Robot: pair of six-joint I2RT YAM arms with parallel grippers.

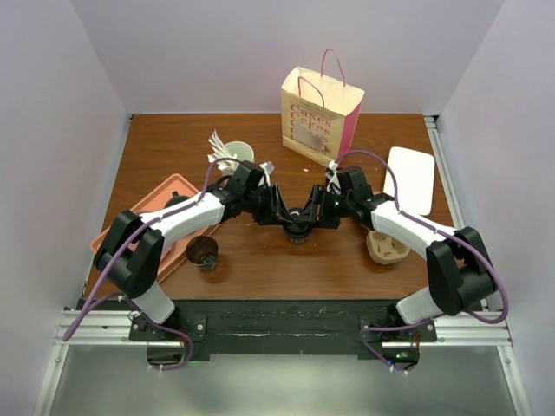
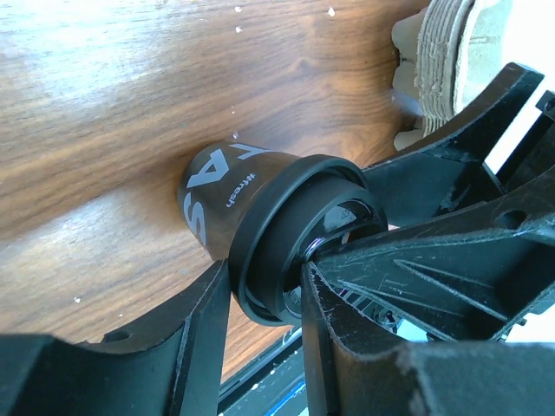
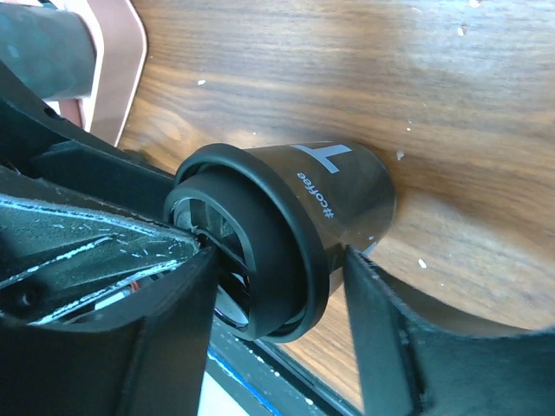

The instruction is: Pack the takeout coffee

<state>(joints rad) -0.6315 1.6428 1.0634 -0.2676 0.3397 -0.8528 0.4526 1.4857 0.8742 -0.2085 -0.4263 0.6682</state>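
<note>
The takeout coffee (image 1: 299, 229), a small near-black cup with a black lid, stands at the middle of the table between both grippers. My left gripper (image 1: 284, 213) comes in from the left and my right gripper (image 1: 317, 213) from the right. In the left wrist view the cup (image 2: 224, 195) shows white lettering, and my left gripper (image 2: 264, 279) is closed on its lid rim. In the right wrist view the cup (image 3: 347, 191) sits between the fingers of my right gripper (image 3: 279, 260), which press on its lid and wall.
A paper bag (image 1: 319, 117) with pink handles stands at the back. A white cup of stirrers (image 1: 234, 154) and a salmon tray (image 1: 149, 211) are on the left, with an open brown cup (image 1: 205, 251) nearby. The pulp carrier (image 1: 386, 247) and a white tray (image 1: 409, 178) are on the right.
</note>
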